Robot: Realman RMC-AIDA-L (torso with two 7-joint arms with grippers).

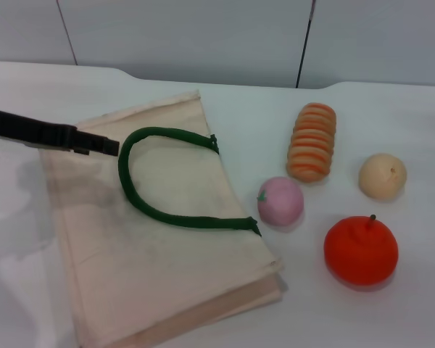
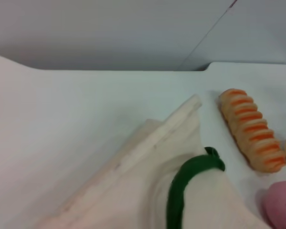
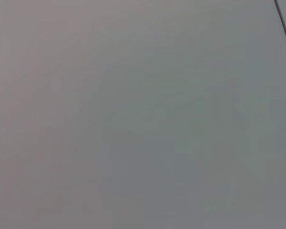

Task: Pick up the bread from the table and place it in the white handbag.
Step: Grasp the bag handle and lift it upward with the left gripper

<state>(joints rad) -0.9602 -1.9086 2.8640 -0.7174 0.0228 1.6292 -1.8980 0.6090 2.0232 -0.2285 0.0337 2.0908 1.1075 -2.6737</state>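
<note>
Nearest the head camera lies the white handbag (image 1: pixel 159 239), flat on the table (image 1: pixel 391 123), its dark green handle (image 1: pixel 141 196) looped on top. Left gripper (image 1: pixel 109 147) reaches in from the left just above the bag, its tip beside the handle; whether it stands wide or narrow cannot be told. Right of the bag lies the bread (image 1: pixel 312 141), untouched, with a pink ball (image 1: pixel 280 201) near it, a beige ball (image 1: pixel 382 176) and an orange fruit (image 1: pixel 361 250) farther right. Right gripper is out of sight.

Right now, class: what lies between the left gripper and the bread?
In the head view, the left gripper reaches over the white handbag; between it and the bread lie the bag's green handle, cream fabric, then bare table.
</note>
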